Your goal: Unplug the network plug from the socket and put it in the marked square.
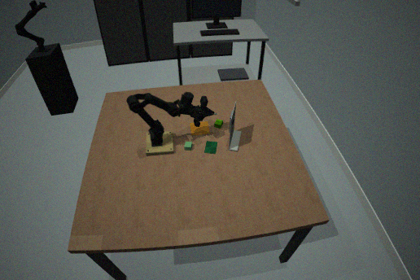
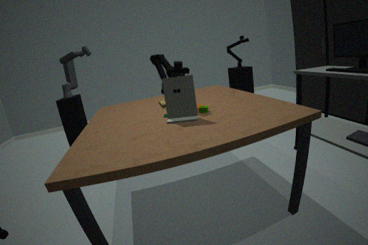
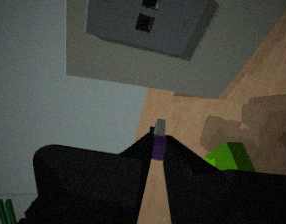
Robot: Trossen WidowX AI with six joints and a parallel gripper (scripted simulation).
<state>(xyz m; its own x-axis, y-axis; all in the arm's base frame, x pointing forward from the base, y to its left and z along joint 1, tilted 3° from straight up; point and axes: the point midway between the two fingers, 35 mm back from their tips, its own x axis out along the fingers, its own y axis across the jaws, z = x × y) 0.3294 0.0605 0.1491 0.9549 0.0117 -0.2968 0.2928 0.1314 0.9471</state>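
My gripper (image 1: 212, 113) (image 3: 158, 140) is shut on the purple plug (image 3: 158, 149), whose grey front end points forward from the fingertips. The plug is out of the socket and held high above the table, in front of the upright panel (image 1: 232, 120) (image 2: 182, 102) (image 3: 77, 57). The grey socket block (image 3: 112, 22) on the panel shows two dark empty openings. The flat dark green square (image 1: 211, 147) lies on the table between the arm's base and the panel; a sliver of it (image 2: 165, 115) shows beside the panel in the exterior view. The plug's tab is too small to tell.
An orange block (image 1: 199, 128) stands below the forearm. A bright green block (image 1: 218, 123) (image 2: 203, 110) (image 3: 226, 157) lies near the panel. A pale green block (image 1: 188, 146) lies between the arm's base (image 1: 152, 150) and the dark green square.
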